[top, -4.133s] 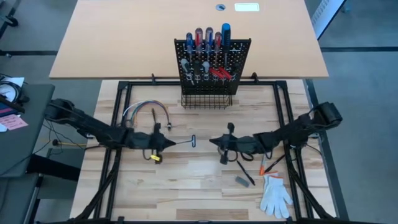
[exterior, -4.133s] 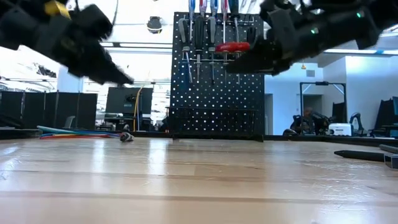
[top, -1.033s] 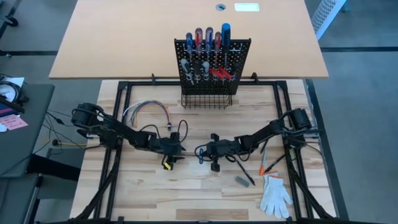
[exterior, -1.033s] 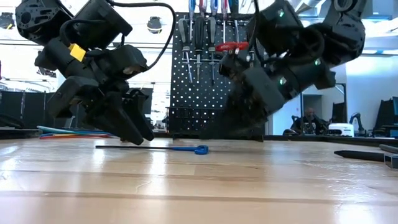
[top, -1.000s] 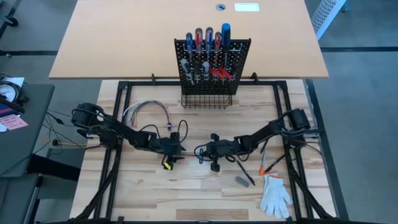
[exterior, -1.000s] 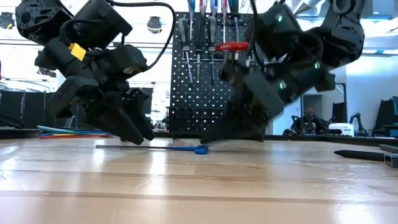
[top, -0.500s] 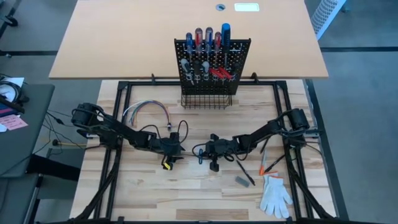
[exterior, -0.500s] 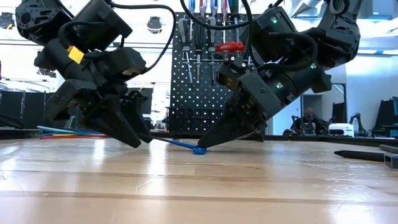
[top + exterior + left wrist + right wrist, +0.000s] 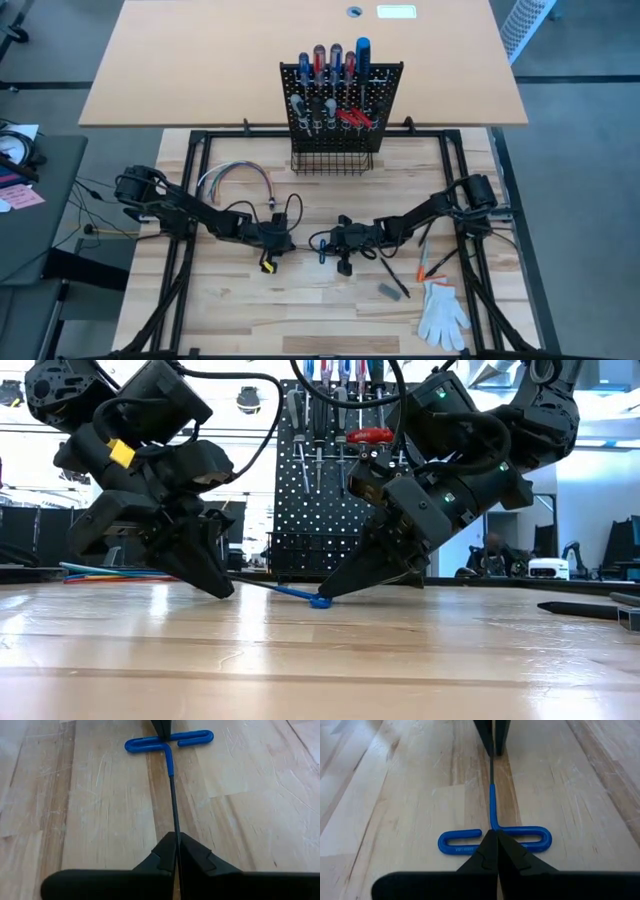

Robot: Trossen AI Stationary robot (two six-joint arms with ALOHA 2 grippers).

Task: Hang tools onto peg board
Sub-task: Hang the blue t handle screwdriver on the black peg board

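High view: several screwdrivers hang on the peg board; left end effector clenched on the blue hex key's shaft — right end effector closed, tips at its handle; tools remain on the bench behind it.

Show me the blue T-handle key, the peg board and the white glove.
blue T-handle key (image 9: pixel 169 741): left wrist view, on its blue looped handle.
peg board (image 9: pixel 385 85): high view, on its black perforated panel.
white glove (image 9: pixel 441 312): high view, on its palm.

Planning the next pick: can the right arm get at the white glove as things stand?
Probably yes. The white glove lies bare on the right arm's side, nothing on it, but the shut right hand presses the blue T-handle hex key, so it must lift off first.
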